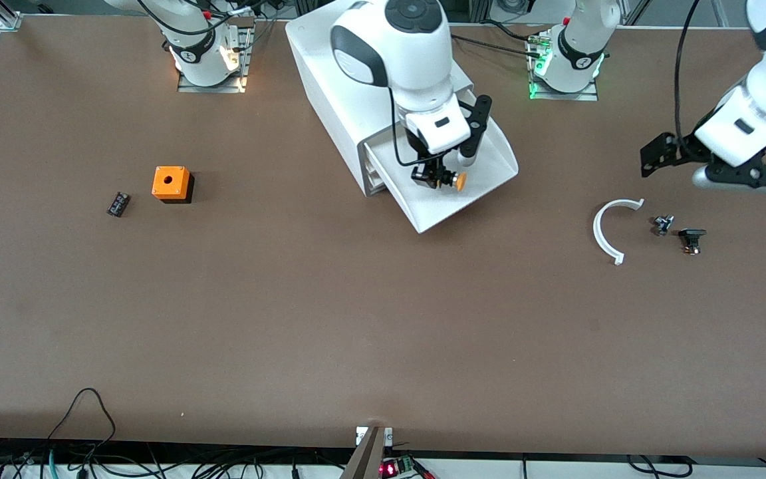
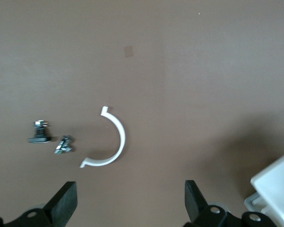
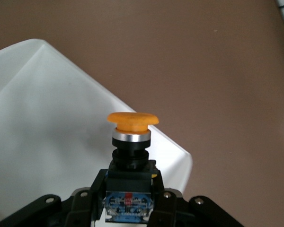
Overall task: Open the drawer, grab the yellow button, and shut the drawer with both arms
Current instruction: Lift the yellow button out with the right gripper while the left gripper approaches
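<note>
The white cabinet stands at the back middle of the table with its top drawer pulled out toward the front camera. My right gripper is shut on the button and holds it just over the open drawer. In the right wrist view the button shows an orange cap on a black body gripped between the fingers, over the drawer's white floor. My left gripper is open and empty, up over the table at the left arm's end, above three loose parts.
A white curved piece and two small dark parts lie under the left gripper; they also show in the left wrist view. An orange cube with a hole and a flat black part lie toward the right arm's end.
</note>
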`<act>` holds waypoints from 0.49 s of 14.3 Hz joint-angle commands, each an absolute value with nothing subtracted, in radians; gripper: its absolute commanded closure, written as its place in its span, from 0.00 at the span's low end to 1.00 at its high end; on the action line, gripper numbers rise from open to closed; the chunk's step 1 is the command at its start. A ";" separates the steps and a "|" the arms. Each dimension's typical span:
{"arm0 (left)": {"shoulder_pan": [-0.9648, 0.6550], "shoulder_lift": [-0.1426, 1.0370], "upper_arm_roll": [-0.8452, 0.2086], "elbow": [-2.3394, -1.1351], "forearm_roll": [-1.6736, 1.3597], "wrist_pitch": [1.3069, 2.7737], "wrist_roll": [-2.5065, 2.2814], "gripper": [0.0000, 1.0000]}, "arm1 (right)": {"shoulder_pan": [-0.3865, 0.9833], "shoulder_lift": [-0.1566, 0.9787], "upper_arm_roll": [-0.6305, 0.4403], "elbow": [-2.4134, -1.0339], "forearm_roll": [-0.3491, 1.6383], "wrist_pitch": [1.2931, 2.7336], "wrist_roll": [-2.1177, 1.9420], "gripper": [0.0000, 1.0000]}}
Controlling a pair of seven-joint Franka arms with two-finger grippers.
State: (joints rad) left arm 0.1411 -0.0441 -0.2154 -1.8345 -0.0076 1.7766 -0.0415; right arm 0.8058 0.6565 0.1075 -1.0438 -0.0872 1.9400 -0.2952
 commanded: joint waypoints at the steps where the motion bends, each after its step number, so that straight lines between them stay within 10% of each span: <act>1: 0.133 -0.048 -0.267 -1.977 -0.031 1.960 -0.153 0.00 | 0.727 0.591 0.132 -1.101 -0.091 1.947 -0.273 0.69; 7: 0.115 0.076 -0.419 -2.071 -0.022 2.230 -0.547 0.00 | 0.517 0.450 0.130 -1.250 -0.025 1.948 -0.267 0.69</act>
